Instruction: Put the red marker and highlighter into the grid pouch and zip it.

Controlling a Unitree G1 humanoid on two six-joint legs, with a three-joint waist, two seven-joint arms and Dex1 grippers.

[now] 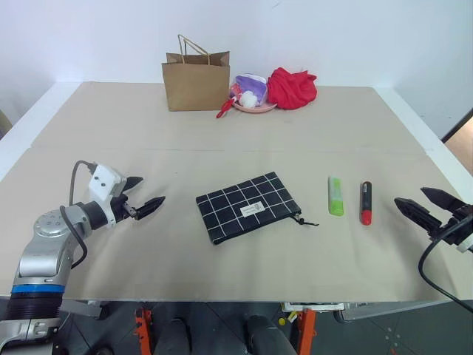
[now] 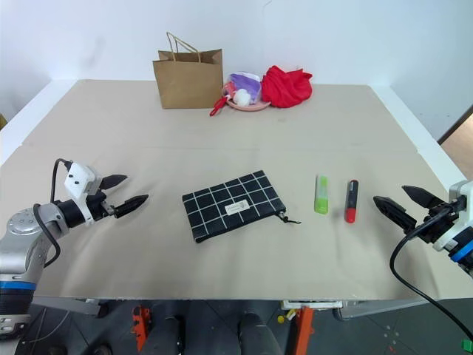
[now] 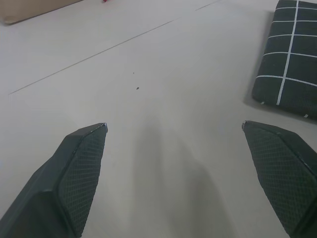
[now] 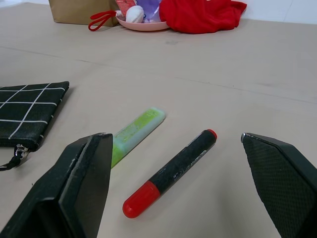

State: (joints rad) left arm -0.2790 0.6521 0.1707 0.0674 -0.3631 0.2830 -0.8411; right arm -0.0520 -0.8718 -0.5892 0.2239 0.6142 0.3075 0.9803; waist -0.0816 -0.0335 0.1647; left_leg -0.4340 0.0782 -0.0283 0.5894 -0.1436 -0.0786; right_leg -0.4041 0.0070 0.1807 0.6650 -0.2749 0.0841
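Wide tan surface (image 1: 222, 133), white-edged on its left and right sides, with a plain white wall behind it; the near edge runs just below both hands. Broad bare stretches lie between the clutter at the far edge and the task things in the near half. At 12 o'clock along the far edge stand a brown paper bag (image 1: 196, 81), a pink dish (image 1: 253, 106) of small items and a red cloth (image 1: 292, 87), all close together. The grid pouch (image 1: 248, 206) lies flat near the centre, long axis tilted roughly 8-to-2 o'clock, zipper cord pull (image 1: 304, 220) trailing toward 3 o'clock. Just to its 3 o'clock side lies the highlighter (image 1: 335, 195), long axis about 12-to-6, apart from the pouch. Beside that, a little farther toward 3 o'clock and parallel, lies the red marker (image 1: 366, 202), red cap at its near end; the two pens do not touch. The left hand (image 1: 144, 196) hovers at 9 o'clock of the pouch, fingers spread wide, empty, pointing toward the pouch. The right hand (image 1: 421, 205) sits at 3 o'clock of the marker, fingers likewise apart and empty, aimed at the pens.
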